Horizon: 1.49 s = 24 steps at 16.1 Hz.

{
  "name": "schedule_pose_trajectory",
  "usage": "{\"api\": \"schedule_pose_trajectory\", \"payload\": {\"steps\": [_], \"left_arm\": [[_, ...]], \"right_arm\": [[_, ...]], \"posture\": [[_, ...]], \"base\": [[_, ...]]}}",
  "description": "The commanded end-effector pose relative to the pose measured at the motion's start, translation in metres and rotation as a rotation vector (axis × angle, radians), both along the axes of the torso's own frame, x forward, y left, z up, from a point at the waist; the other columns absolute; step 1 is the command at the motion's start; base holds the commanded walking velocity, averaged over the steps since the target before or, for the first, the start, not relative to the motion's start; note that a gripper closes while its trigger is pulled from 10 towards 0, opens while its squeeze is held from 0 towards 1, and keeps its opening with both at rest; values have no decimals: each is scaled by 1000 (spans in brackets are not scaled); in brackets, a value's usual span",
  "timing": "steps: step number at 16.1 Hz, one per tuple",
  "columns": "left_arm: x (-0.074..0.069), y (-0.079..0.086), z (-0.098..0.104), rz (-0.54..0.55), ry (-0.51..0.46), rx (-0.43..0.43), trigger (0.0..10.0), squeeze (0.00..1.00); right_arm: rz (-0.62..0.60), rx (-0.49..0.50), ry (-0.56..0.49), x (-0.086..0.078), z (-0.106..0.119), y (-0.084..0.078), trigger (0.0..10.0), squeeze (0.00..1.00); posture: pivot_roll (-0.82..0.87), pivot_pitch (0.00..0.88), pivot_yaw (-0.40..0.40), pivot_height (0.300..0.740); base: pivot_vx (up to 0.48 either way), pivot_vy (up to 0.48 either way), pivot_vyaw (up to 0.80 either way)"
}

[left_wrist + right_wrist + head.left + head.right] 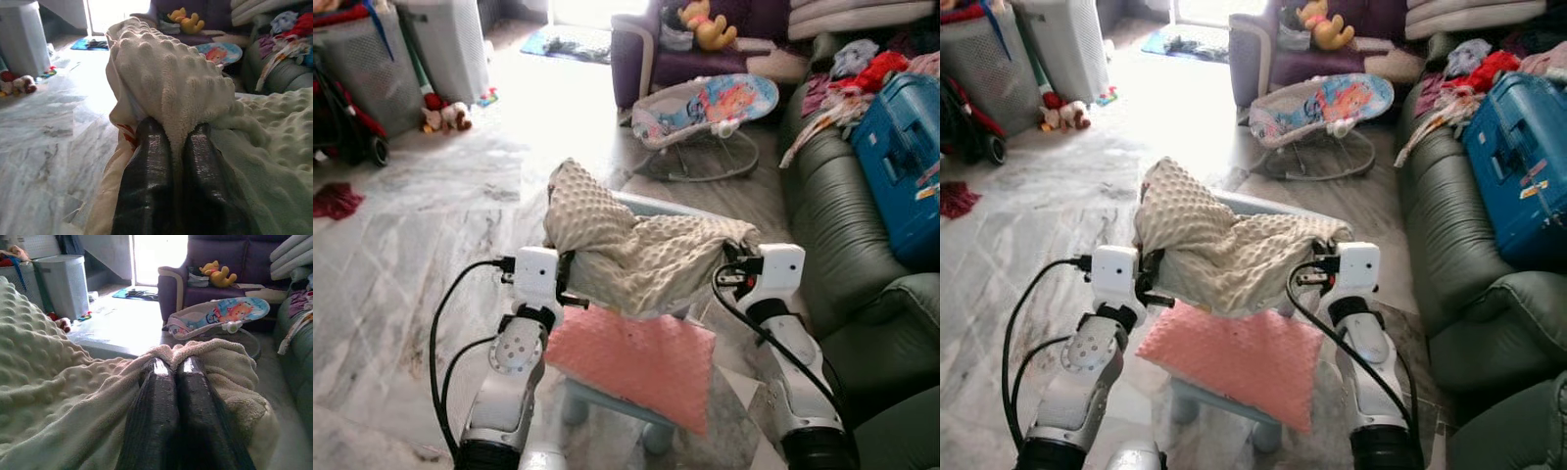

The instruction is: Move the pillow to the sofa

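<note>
A cream pillow (626, 250) with a bumpy dotted cover hangs crumpled between my two arms, just above a pink cushion (636, 362). My left gripper (172, 132) is shut on a fold at the pillow's left end. My right gripper (172, 363) is shut on a fold at its right end, with the fabric bunched over both fingertips. The green leather sofa (847, 225) runs along my right side, close to my right arm.
The pink cushion lies on a low pale blue stool (656, 431) right in front of me. A blue case (906, 157) and a heap of clothes (862, 78) sit on the sofa. A baby bouncer (705, 108), a purple armchair (646, 49) and white baskets (450, 44) stand beyond on the marble floor.
</note>
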<state>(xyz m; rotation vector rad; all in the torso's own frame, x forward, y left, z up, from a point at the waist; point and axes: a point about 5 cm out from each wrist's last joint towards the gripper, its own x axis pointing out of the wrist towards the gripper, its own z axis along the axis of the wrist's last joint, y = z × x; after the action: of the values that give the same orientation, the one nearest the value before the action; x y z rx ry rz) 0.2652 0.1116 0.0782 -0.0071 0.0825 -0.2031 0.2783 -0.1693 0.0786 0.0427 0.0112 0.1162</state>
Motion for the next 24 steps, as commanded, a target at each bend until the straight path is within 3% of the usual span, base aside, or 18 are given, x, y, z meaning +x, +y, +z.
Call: {"api": "schedule_pose_trajectory", "payload": {"steps": [1, 6, 15, 19, 24], "left_arm": [[0, -10, 6, -47, -23, -16, 10000, 0], [0, -10, 4, -55, -7, -29, 10000, 0], [-2, -10, 4, -71, 4, -22, 10000, 0], [-6, -10, 1, -90, 27, -12, 10000, 0], [-8, 4, -3, -112, 69, 33, 10000, 0]], "right_arm": [[1, -13, -1, -1, 1, -2, 10000, 0], [-4, -14, 7, -5, -1, -4, 10000, 0], [-17, -16, 28, -11, -5, -9, 10000, 0], [-17, -38, 61, -25, -14, -16, 10000, 0], [-57, -45, 124, -50, -29, -29, 10000, 0]], "posture": [[33, 0, -27, 740], [19, 0, -20, 740], [23, 0, -15, 740], [51, 0, -6, 740], [63, 0, 18, 740]], "base": [[0, 0, -619], [0, 0, -605], [-243, 0, 0], [-292, 0, 0], [-298, 0, 0]]}}
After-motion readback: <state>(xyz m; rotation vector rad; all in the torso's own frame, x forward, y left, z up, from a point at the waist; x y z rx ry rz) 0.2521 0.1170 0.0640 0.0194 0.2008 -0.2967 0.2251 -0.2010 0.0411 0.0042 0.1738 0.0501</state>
